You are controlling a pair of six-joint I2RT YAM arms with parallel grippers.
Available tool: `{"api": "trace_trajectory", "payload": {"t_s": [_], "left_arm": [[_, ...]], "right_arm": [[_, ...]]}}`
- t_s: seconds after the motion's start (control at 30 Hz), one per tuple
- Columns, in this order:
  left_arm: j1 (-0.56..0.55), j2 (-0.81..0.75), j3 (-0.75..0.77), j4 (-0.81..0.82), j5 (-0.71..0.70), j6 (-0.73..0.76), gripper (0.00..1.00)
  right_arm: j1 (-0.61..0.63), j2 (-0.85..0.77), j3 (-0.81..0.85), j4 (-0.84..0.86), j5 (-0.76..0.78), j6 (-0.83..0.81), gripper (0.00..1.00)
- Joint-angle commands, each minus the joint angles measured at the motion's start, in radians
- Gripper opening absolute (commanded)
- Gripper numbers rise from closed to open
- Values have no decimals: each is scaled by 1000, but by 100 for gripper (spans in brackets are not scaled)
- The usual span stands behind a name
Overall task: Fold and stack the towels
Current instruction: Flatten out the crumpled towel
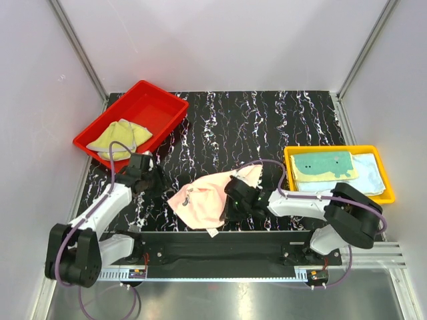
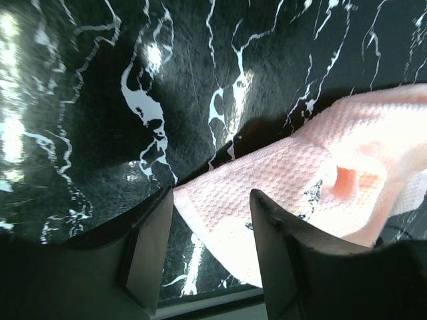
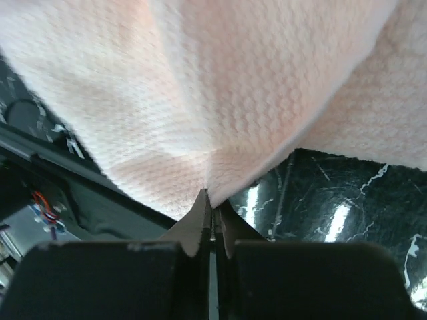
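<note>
one pink towel, thin edge nipped in closed right pincer, left pincer gaping empty: may slip when lifted.

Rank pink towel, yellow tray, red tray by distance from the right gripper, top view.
1. The pink towel, centre, pinched by the right gripper, jaws shut.
2. The yellow tray, off to its right.
3. The red tray, far-left corner.

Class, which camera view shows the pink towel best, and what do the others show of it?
Top external: it alone shows the whole pink towel, rumpled on the black table. The left wrist view shows one end beyond the open left gripper; the right wrist view, only weave pinched in the shut right gripper.
</note>
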Motion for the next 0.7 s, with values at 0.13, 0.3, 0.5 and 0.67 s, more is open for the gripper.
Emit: {"api": "trace_trajectory", "payload": {"t_s": [0.13,0.3,0.5,0.67], "left_arm": [[-5,-66,81,33,-127,3,54],[-27,-32,57,96,-98,21,54],[-126,-18,-29,154,-74,-26,53],[-225,-15,-117,244,-18,-53,53]], "right_arm": [[-164,-73,223,-243,99,-107,1],[-339,51,283,-236,13,-201,4],[-412,187,387,-271,-30,-289,15],[-410,162,347,-231,-105,-328,33]]}}
